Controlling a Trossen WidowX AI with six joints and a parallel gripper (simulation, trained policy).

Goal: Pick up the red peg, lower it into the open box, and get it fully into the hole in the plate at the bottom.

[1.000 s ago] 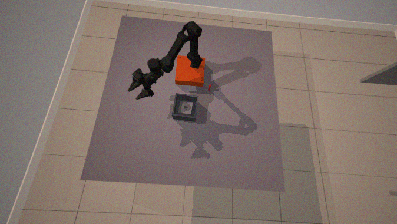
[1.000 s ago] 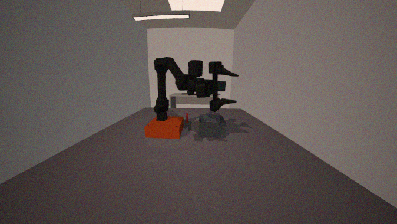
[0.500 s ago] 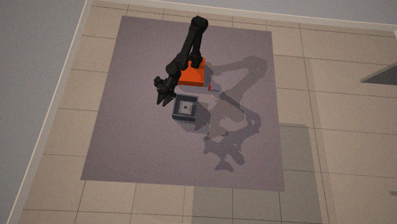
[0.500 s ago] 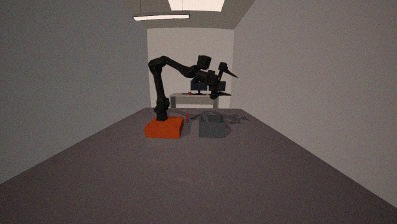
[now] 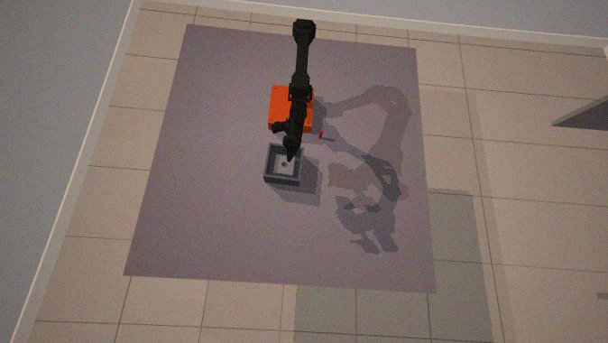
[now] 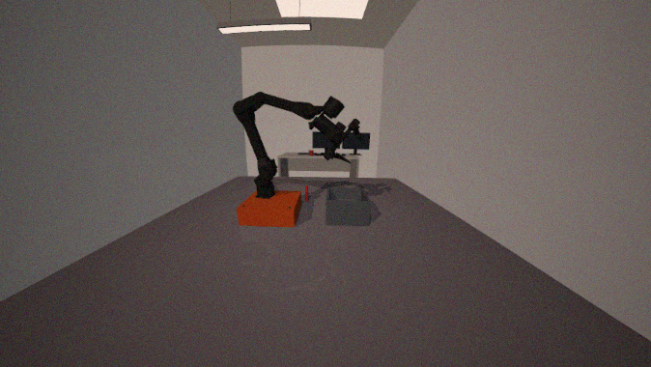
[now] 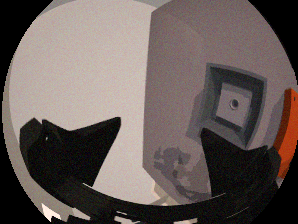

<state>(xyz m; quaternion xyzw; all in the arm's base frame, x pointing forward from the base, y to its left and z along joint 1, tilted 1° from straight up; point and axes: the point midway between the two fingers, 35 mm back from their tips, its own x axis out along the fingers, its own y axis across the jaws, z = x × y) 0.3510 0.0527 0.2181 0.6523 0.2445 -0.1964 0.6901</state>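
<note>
Nearest in my exterior view, the orange base block (image 5: 278, 106) (image 6: 267, 215) (image 7: 286, 130) sits left and the open grey box (image 5: 281, 182) (image 6: 348, 212) (image 7: 237, 71) right, about equally near. High above the box I've got the gripper (image 5: 290, 158) (image 6: 352, 144) (image 7: 162, 127) spread wide, nothing pinched. Slightly farther back, between block and box, my red peg (image 5: 321, 134) (image 6: 306, 193) stands upright on the floor, slim and straight, outside the box. At the far end I see a desk (image 6: 319, 165) with dark monitors (image 6: 362, 140).

End effector (image 5: 290, 156) (image 6: 353, 146) (image 7: 162, 127) now nearer the box (image 5: 281, 180) (image 6: 348, 213) (image 7: 237, 71)
</note>
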